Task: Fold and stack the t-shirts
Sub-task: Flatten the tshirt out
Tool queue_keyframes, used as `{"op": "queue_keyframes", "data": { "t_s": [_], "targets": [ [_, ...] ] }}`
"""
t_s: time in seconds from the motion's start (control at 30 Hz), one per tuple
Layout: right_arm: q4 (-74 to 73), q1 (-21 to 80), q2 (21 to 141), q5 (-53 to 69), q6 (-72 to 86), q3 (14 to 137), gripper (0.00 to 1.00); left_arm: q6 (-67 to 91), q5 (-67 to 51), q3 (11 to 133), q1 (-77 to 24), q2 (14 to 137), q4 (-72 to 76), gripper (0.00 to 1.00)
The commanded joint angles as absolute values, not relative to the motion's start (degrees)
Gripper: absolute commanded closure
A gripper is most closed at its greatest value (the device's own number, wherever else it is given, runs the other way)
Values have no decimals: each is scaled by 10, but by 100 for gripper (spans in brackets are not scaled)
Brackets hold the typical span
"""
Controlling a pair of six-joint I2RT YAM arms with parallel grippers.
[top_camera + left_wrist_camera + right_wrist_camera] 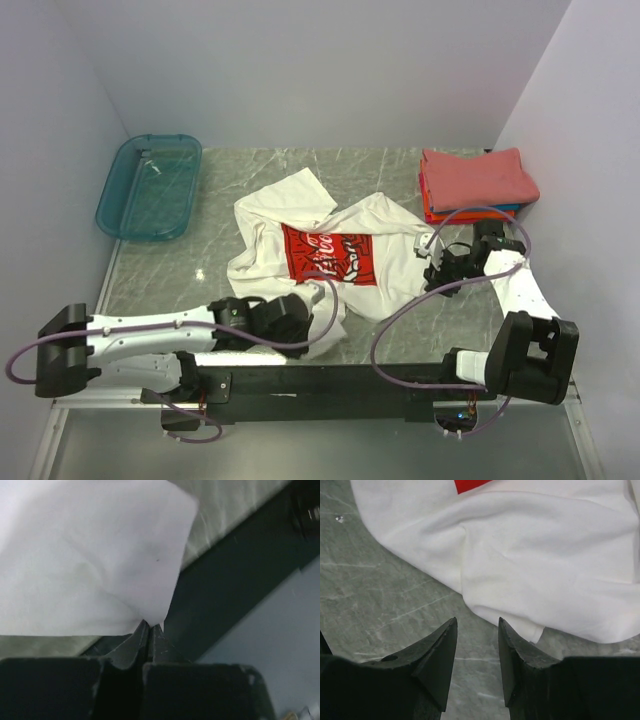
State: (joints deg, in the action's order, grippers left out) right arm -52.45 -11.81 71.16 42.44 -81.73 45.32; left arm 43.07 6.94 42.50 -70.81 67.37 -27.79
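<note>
White tee (395, 255) lies print-up and rumpled across the middle of the grey marbled surface (200, 275), and its nearest corner is caught by the left gripper (151, 626). In the left wrist view that gripper's jaws are pressed together on a point of white fabric, which fans out above them. Behind the cloth run the edge of the surface and a dark frame rail (225, 595). From above, the left arm lies low along the near edge, reaching rightward to the tee's bottom hem, just nearer than the red print (330, 255).

On the right side, a little farther in, the right gripper (477, 625) is parted and holds nothing. Its two dark fingers (437, 660) sit over bare surface, just short of a rounded fold of the white cloth. As far as the wrist view shows, they do not touch it. A sliver of the red print shows at the top of that view.

Farther back, the body of the tee spreads unevenly. One sleeve is turned out toward the far left, the other side bunches toward the right arm, and the print's white lettering is creased by folds.

At the far right sits a folded stack, close beyond the tee's right side; whether they touch cannot be told. A coral-red tee (478, 178) lies on top, an orange tee (432, 213) shows as an edge beneath it, and a blue tee (503, 208) as a thin strip. At the far left, a teal bin (150, 190) rests at the surface's edge.
</note>
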Motion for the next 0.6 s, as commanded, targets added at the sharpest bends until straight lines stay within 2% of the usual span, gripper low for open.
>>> {"op": "queue_keyframes", "data": {
  "t_s": [0.0,0.27,0.43,0.57],
  "targets": [
    [-498,-123,730,400,-784,475,54,480,-46,391,-747,629,-283,99],
    [-440,-122,834,307,-705,512,53,519,-91,367,-784,583,-303,99],
    [-453,-115,874,286,-720,514,46,520,-86,377,-785,557,-328,99],
    [-434,-97,887,269,-718,494,44,530,-79,375,-785,537,-342,99]
  ]
}}
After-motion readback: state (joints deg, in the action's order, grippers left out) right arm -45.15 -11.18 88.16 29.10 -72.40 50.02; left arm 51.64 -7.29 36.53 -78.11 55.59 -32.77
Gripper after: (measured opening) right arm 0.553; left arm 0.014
